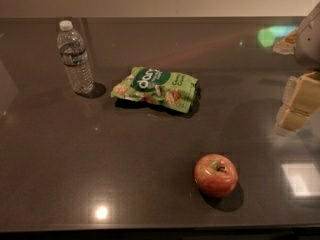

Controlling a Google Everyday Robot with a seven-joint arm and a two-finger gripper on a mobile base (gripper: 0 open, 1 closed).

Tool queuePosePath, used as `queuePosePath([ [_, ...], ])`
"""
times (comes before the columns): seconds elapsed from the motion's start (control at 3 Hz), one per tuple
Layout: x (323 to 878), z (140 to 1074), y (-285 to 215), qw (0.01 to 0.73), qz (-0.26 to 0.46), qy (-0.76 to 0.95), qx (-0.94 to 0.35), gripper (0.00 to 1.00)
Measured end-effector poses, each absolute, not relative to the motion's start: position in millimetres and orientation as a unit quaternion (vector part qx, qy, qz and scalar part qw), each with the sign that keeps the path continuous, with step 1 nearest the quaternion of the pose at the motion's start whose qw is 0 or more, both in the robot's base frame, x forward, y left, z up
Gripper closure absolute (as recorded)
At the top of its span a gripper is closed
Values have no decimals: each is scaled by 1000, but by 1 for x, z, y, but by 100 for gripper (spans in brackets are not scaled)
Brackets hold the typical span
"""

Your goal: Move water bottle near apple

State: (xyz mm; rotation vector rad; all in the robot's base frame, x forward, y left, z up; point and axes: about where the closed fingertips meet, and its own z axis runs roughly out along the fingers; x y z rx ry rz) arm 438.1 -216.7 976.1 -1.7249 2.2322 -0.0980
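The water bottle (pixel 75 56) is a small clear ribbed bottle with a white cap. It stands upright at the far left of the dark table (pixel 100 159). The apple (pixel 215 175) is red-orange with a short stem and sits near the front edge, right of centre. The two are far apart, with a green snack bag between them. My gripper (pixel 299 106) hangs at the right edge of the view, above the table, far from the bottle and up and to the right of the apple. It holds nothing.
A green snack bag (pixel 156 88) lies flat at mid-table, right of the bottle. The table's front edge runs along the bottom of the view and a pale wall lies behind it. Bright reflections show on the right side.
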Motion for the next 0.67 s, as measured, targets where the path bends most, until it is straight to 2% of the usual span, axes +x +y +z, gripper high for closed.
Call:
queuePosePath([
  [0.67,456,984,-201,187,-15,780,-597,0],
])
